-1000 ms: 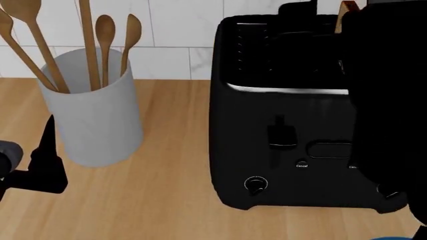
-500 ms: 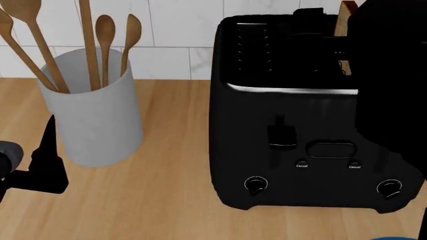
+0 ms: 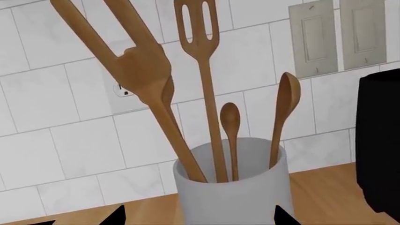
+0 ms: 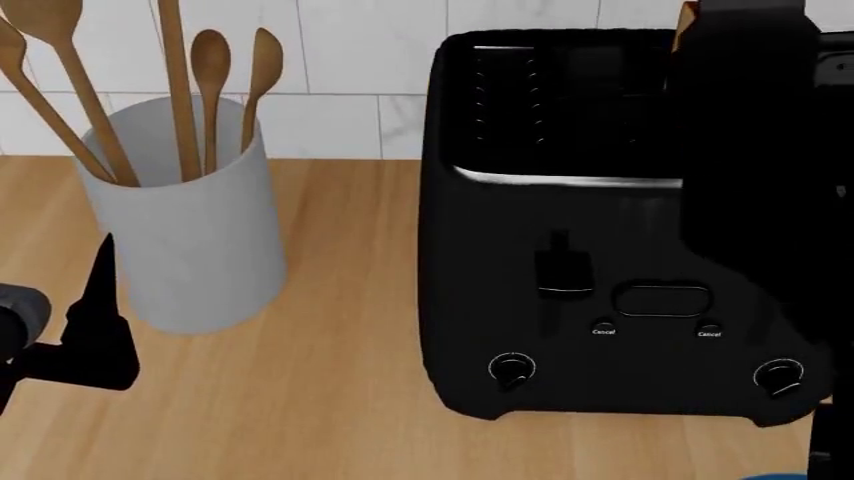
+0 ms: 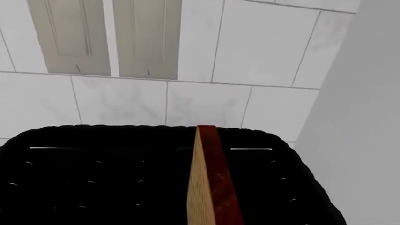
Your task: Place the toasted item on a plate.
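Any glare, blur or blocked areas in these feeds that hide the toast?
Head view: sharp, no glare, but the black right arm hides all but a sliver of toast above the black toaster. Right wrist view: toast edge-on, crisp. Left wrist view: utensil crock and the toaster's side, evenly lit.

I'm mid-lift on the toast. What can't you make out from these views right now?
- Right gripper: fingertips show in no view; its dark arm fills the head view's right side.
- Toast: edge-on in the right wrist view, so any grip is unseen.
- Plate: only a blue sliver, cut by the head view's bottom edge.
- Toaster right slot: hidden behind the arm.
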Tool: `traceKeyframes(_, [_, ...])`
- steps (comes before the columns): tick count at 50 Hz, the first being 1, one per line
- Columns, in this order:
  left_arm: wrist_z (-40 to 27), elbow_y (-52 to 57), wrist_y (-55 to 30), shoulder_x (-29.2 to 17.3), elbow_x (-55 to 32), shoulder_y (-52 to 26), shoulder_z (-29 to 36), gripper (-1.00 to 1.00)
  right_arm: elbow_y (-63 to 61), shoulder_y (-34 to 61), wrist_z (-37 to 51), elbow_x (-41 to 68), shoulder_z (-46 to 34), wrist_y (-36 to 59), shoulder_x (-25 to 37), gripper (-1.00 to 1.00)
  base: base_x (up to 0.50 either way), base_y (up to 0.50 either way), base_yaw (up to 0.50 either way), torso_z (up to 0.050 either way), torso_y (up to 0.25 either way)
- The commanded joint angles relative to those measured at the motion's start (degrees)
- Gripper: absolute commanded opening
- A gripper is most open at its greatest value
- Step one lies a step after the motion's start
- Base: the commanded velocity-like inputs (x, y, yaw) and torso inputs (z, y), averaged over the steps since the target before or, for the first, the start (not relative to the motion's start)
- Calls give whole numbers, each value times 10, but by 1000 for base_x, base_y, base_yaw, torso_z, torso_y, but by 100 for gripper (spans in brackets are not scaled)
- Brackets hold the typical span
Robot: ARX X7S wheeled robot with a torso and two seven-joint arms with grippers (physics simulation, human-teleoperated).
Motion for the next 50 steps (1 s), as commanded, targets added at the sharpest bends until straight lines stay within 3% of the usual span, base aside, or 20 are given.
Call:
traceKeyframes(1, [-1, 0, 0, -2, -1, 1, 1, 100, 52, 10, -25, -23, -26, -30, -5, 100, 0, 0, 0, 0, 0])
traceKeyframes(28, [-3, -10, 4, -1, -2, -8, 10, 100, 84, 6, -38, -36, -43, -51, -3, 100, 0, 0, 0, 0, 0])
traceKeyframes(29, [-4, -9, 3, -1, -2, -8, 10, 100, 82, 7, -39, -39, -45, -53, -1, -100, 0, 0, 0, 0, 0])
traceKeyframes(50, [-6, -1, 5, -6, -7, 0, 5, 100, 55, 28, -33, -29, -44, -40, 1, -100, 0, 0, 0, 0, 0])
